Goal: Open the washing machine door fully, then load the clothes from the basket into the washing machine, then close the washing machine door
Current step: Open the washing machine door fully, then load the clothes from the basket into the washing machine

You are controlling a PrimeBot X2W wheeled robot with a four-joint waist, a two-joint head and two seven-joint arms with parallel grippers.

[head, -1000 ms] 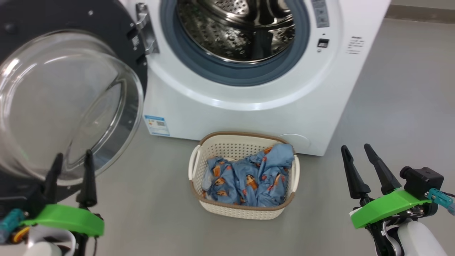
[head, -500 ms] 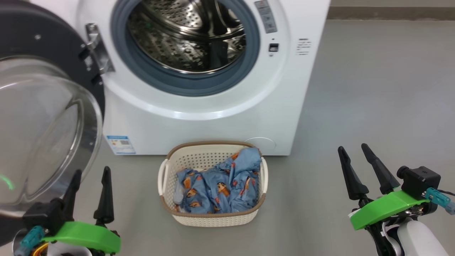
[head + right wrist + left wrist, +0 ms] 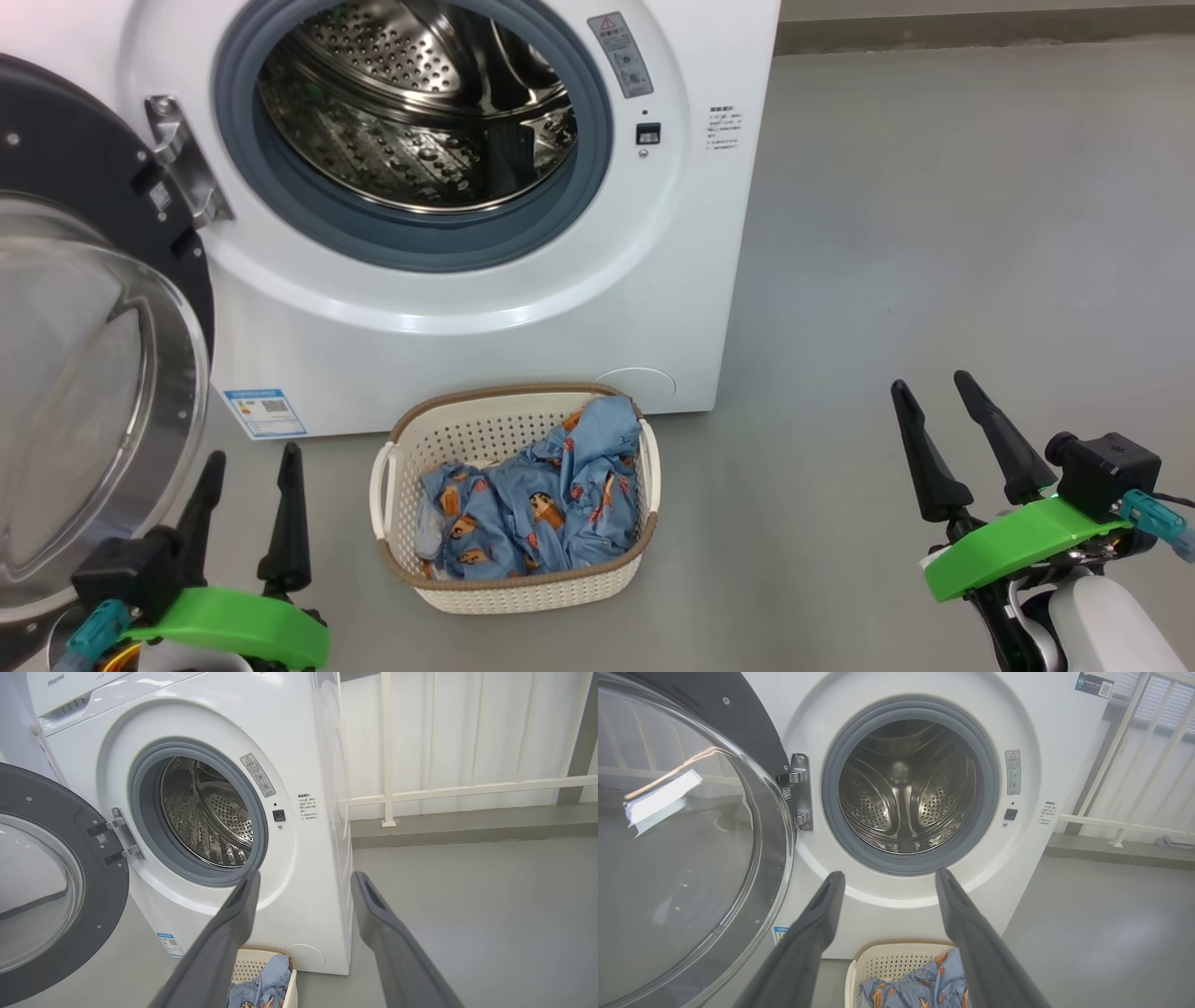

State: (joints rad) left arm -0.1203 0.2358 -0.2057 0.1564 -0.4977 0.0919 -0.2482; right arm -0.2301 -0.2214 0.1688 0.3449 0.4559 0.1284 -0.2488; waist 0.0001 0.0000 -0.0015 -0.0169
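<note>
Basket on floor just before the washing machine, clothes in it; washing machine door hangs open to my left, left of the basket.

We read one brand only: the Hisense logo, grey letters on the top-left panel of the washing machine. At the front's bottom-left there's a blue label w/ QR code, print too small to read. Right of the drum opening sits a warning sticker w/ triangle sign, and beside it a small text block, both illegible. At the top-right corner is a dark QR label, also unreadable.
</note>
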